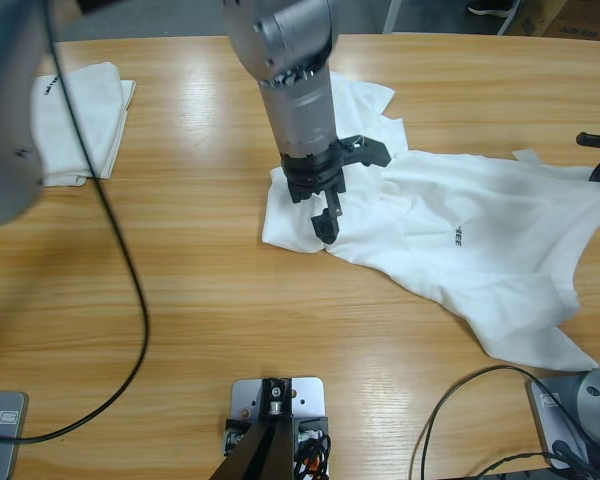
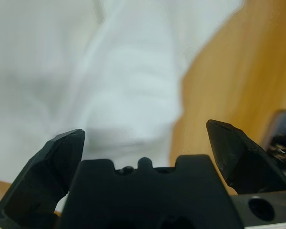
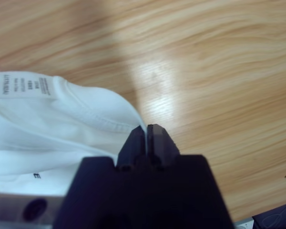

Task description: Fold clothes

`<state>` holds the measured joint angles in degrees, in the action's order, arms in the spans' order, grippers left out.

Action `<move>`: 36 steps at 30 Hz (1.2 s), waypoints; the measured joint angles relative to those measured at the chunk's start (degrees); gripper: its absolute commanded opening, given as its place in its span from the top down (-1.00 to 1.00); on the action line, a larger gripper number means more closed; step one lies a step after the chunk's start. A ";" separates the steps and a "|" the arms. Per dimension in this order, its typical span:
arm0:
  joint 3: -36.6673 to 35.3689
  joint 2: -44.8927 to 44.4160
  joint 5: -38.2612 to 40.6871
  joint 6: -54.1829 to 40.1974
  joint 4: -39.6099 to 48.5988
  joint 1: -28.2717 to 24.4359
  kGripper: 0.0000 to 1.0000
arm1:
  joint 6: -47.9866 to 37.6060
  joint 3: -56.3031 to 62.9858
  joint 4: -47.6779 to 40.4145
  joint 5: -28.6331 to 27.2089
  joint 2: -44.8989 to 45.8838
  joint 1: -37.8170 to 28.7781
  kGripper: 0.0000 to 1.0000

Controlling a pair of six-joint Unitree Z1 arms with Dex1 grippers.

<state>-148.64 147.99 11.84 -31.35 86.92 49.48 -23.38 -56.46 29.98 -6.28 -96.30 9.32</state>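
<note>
While the left hand [image 1: 330, 205] gapes, the right hand [image 3: 146, 130] pinches the T-shirt [image 3: 62, 124].

Left gripper [image 2: 144, 138]: jaws spread wide, pointing downward on a near-vertical forearm. Right gripper [image 3: 146, 130]: jaws pinched together on a thin white edge.

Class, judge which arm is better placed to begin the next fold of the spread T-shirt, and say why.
Probably the right: the right gripper is shut on the edge of the T-shirt, ready to pull. The left gripper hangs open over the cloth, holding nothing.
</note>
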 measured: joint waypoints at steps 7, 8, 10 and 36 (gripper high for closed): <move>14.11 -5.22 3.69 -4.18 0.01 0.13 -1.00 | 0.00 0.00 -0.48 0.00 -0.26 0.00 1.00; 14.08 -5.23 3.28 -4.17 0.01 0.13 -1.00 | 0.00 0.00 -0.48 0.00 -0.26 0.00 1.00; 10.90 -5.24 1.51 -3.96 0.00 0.14 -1.00 | 0.00 0.00 -0.48 0.00 -0.26 0.00 1.00; -1.91 3.51 -9.17 15.35 0.01 -0.74 -0.88 | 0.00 1.34 -0.48 0.53 -0.02 0.00 1.00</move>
<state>-150.55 151.50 2.67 -15.99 86.93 48.75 -23.38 -55.12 29.50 -5.75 -96.32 9.32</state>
